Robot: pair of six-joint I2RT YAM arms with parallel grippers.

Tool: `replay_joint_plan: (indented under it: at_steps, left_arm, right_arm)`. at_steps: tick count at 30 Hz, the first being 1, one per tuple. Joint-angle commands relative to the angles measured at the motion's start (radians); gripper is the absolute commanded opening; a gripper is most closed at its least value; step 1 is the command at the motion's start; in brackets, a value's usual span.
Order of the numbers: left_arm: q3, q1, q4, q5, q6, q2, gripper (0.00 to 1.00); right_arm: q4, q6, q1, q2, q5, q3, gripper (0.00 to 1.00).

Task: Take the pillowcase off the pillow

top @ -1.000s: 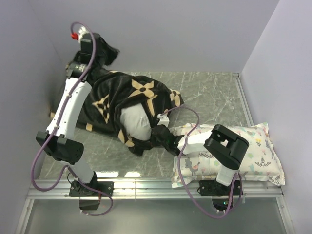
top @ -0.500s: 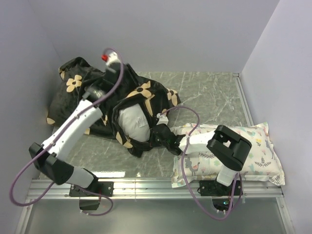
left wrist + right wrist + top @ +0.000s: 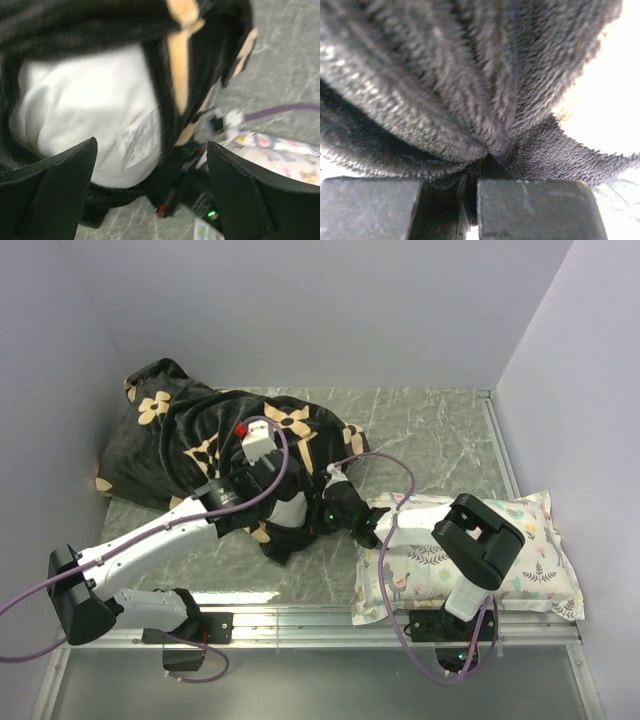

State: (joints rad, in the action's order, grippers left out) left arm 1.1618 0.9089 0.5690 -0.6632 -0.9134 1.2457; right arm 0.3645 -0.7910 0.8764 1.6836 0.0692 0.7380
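A grey marble-patterned table (image 3: 440, 430) is seen from above. A large black fleece pillowcase with tan flower motifs (image 3: 190, 440) is heaped from centre toward 10 o'clock. A plump plain white pillow (image 3: 85, 115) is exposed at its 4 o'clock opening, the rest covered. A smaller pastel floral-print pillow (image 3: 520, 540) is laid at 4 o'clock. The left gripper (image 3: 151, 150) is held spread wide above the bare pillow end, grasping nothing. The right gripper (image 3: 470, 200) is clenched on a pillowcase fold.
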Motion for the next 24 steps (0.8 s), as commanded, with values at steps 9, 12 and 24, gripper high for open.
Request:
replay_joint_plan:
  at_steps: [9, 12, 24]
  left_arm:
    - [-0.177, 0.021, -0.058, -0.012, -0.031, 0.021, 0.99]
    - [-0.180, 0.019, -0.076, -0.016, -0.025, 0.076, 0.99]
    - [-0.162, -0.082, -0.241, 0.166, 0.051, 0.285, 0.16]
  right_arm:
    - [0.102, -0.057, -0.063, -0.025, 0.146, -0.040, 0.00]
    - [0.119, -0.065, -0.073, -0.027, 0.152, -0.055, 0.00]
    - [0.102, -0.042, -0.080, -0.073, 0.136, -0.074, 0.00]
